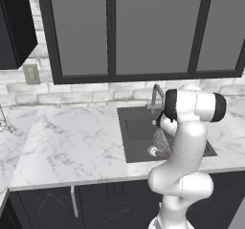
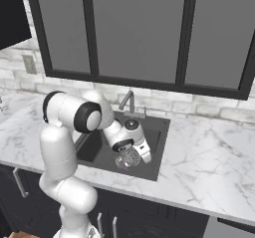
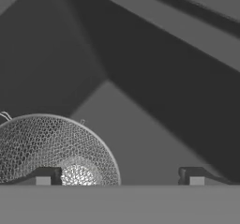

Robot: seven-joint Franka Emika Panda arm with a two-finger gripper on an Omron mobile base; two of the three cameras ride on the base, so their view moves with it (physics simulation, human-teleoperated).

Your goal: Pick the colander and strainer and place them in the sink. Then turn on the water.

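Round light-grey fine-mesh strainer (image 3: pixel 51 150) lies inside the dark grey recessed sink (image 2: pixel 157 127), near its front edge by the drain, below the gooseneck faucet (image 1: pixel 156 95). Two-finger gripper (image 3: pixel 119 176) hovers just over it, jaws spread wide, holding nothing. Strainer looks light, thin, easily dented mesh; best grasped at stiff rim or wire handle. Colander location: cannot tell.
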